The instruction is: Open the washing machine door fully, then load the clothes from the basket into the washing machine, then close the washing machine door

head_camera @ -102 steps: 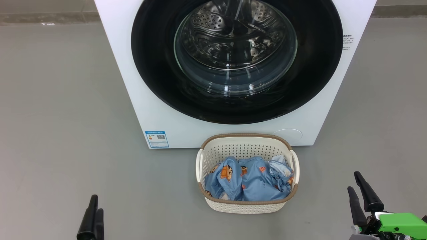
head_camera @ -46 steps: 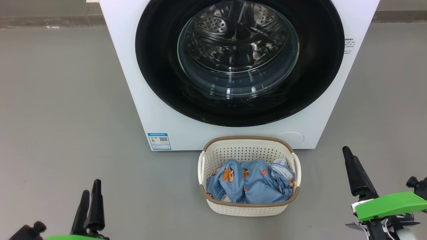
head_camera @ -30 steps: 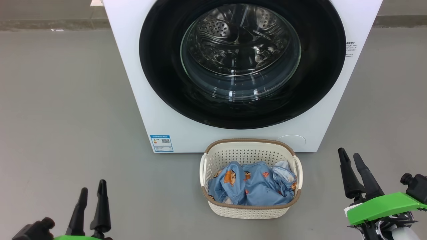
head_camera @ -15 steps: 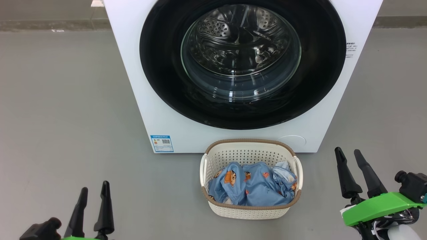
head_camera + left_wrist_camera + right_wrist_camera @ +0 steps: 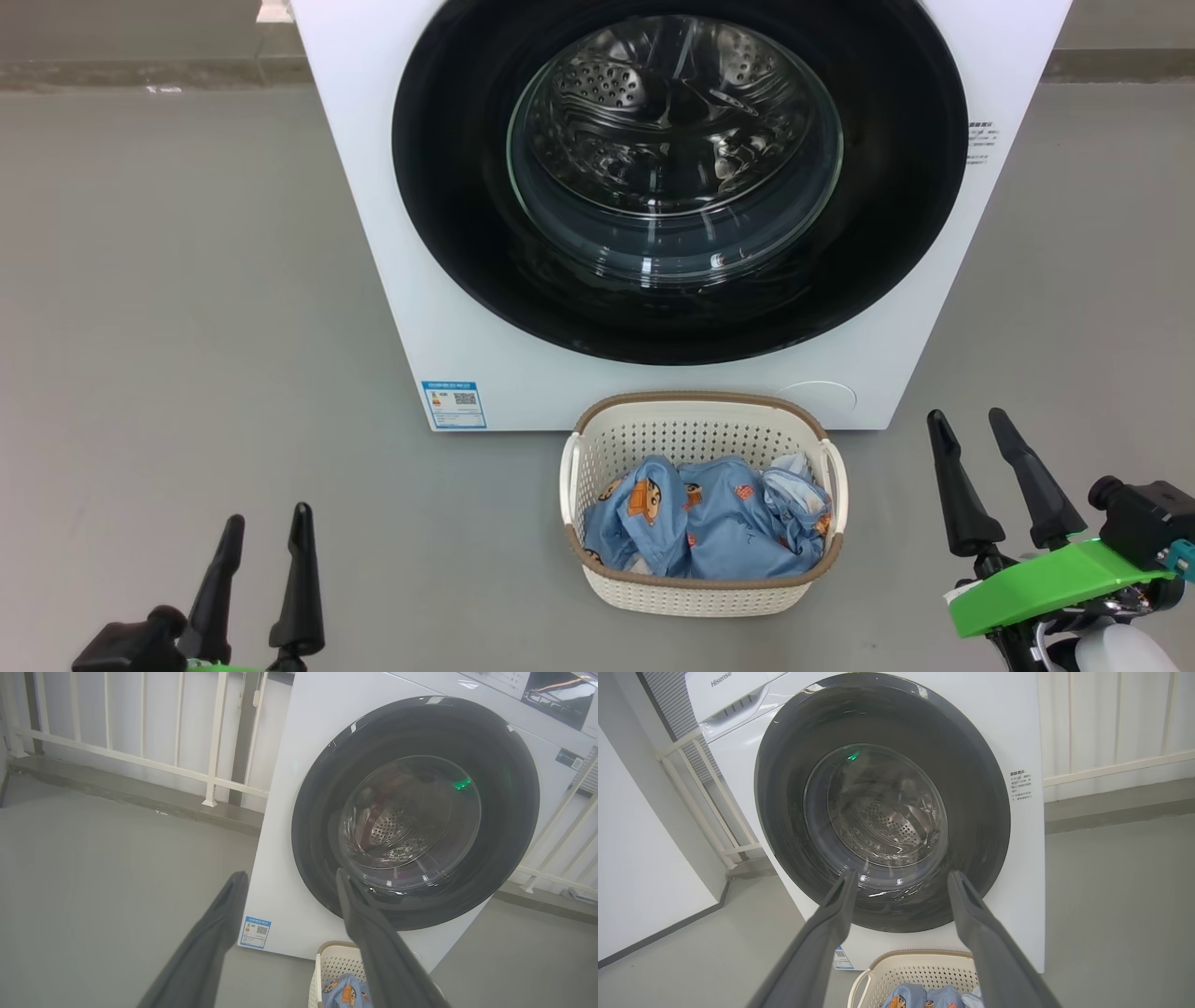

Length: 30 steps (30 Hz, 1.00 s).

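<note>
The white washing machine (image 5: 373, 224) stands ahead with its round black door (image 5: 448, 187) shut flush against the front, the steel drum visible through the glass. On the floor in front of it sits the cream basket (image 5: 702, 588) holding the light blue printed clothes (image 5: 709, 532). My left gripper (image 5: 266, 518) is open at the lower left, apart from everything. At the lower right my right gripper (image 5: 966, 420) is open too, right of the basket and clear of it. The left wrist view shows the door (image 5: 317, 826) and basket (image 5: 334, 963); the right wrist view shows the door (image 5: 980, 826) and basket (image 5: 920, 963).
Grey floor (image 5: 187, 327) spreads on both sides of the machine. White railings (image 5: 140, 760) and a low kerb run behind it on the left, and a white wall (image 5: 640, 882) stands beyond.
Both grippers have risen slightly in the head view, the right one drifting a little left. The door stays shut and the basket has not moved.
</note>
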Available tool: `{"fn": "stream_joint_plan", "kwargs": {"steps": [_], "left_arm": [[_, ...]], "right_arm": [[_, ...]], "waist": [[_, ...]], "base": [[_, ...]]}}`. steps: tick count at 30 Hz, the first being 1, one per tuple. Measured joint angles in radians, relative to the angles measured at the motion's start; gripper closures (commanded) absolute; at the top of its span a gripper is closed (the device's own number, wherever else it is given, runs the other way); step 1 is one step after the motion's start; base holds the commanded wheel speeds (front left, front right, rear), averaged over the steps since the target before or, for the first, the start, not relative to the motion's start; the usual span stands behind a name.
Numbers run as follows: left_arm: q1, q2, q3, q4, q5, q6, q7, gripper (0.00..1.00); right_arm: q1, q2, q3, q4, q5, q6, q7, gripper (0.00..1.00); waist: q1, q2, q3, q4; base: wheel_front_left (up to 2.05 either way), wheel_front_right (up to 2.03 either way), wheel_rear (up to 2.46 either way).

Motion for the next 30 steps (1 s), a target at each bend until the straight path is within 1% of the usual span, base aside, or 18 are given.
{"fn": "stream_joint_plan", "kwargs": {"steps": [11,30], "left_arm": [[-0.001,0.010,-0.012,0.000,0.116,0.000,-0.030,0.00],[-0.002,0.011,-0.016,0.000,0.120,0.000,-0.030,0.00]], "right_arm": [[-0.003,-0.015,0.013,0.001,-0.100,0.000,-0.033,0.00],[-0.020,-0.015,0.007,0.054,-0.112,0.000,-0.034,0.00]], "waist": [[0.0000,0.0000,-0.005,-0.001],[0.0000,0.0000,-0.012,-0.001]], "base": [[0.00,0.00,0.00],[0.00,0.00,0.00]]}}
